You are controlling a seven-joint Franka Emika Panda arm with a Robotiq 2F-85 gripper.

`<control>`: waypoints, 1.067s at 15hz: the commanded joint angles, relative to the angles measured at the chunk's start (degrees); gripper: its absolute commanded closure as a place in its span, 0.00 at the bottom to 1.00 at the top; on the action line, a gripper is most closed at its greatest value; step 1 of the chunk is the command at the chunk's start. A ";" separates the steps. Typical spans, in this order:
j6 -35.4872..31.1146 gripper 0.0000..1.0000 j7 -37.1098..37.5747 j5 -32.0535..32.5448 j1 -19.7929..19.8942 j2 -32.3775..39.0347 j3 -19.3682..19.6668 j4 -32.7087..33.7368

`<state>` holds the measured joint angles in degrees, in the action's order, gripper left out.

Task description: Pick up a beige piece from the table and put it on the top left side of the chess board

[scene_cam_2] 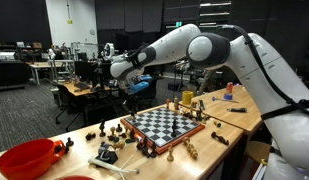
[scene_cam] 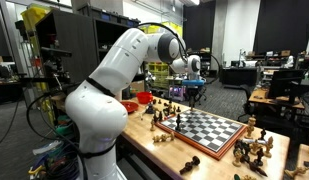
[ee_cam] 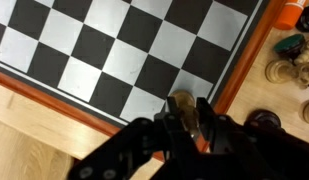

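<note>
**My arm: white shells, dark joints, black gripper**

I see the arm (scene_cam: 99,105) as fat, glossy white rounded shells, with dark rings at the joints between them. At the wrist (scene_cam: 191,66) the shell narrows to a pale grey and black collar. The gripper (ee_cam: 189,118) is matt black, and its fingers (ee_cam: 162,128) are built from angular, linked bars. In both exterior views it reads as a small dark block.

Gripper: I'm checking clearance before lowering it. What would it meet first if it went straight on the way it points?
Probably the chess board, near its corner by the rim. The beige piece in the gripper would touch first. Depth is unclear.
</note>
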<state>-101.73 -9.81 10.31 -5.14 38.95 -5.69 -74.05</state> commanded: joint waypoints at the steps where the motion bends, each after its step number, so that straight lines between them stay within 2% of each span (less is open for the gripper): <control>1: 1.53 0.94 -0.89 -1.45 -0.25 0.47 0.40 1.06; 7: 1.52 0.94 -0.63 -2.07 0.13 -0.21 0.54 -0.30; 8: 1.59 0.51 -0.51 -2.26 0.23 -0.52 0.52 -0.63; 9: 1.68 0.50 -0.53 -2.43 0.30 -0.75 0.52 -0.88; 11: 1.38 0.41 -0.34 -2.80 0.43 -1.68 0.51 -1.82; 16: -0.31 0.08 0.95 -4.83 0.78 -8.00 0.11 -7.13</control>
<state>-101.00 -9.69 7.44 -4.61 38.04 -5.53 -74.60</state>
